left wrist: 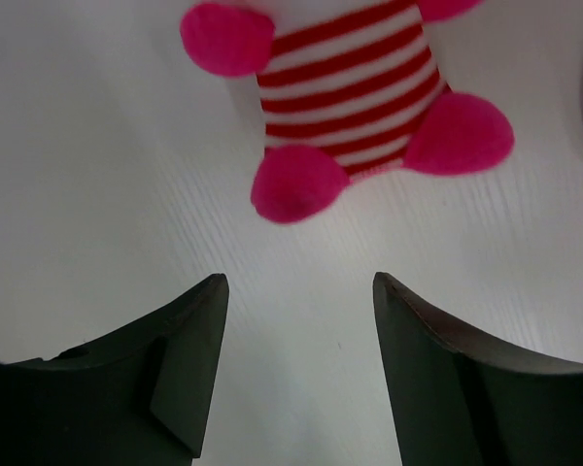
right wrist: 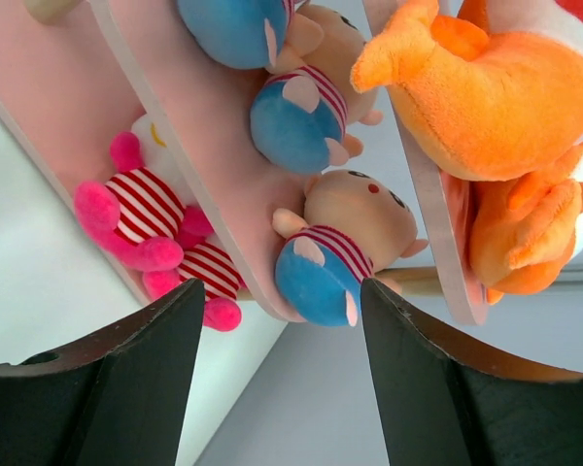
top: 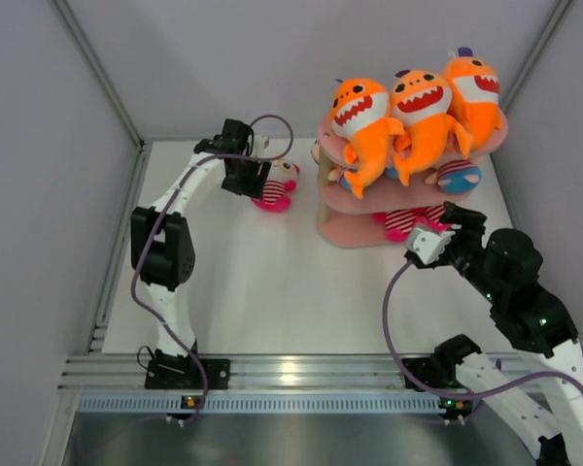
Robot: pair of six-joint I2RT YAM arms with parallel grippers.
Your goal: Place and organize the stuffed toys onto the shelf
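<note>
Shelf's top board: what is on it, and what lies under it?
Three orange shark plushes sit on it. Below, blue-outfit dolls lie on the middle board; from above the sharks cover most of them.

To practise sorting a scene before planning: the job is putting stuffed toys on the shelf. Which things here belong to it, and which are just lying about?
Job: shelf; orange sharks on top; blue dolls, middle board; striped dolls, bottom board; striped doll on the table by the left gripper.
Lying about: metal rail; purple cables.
</note>
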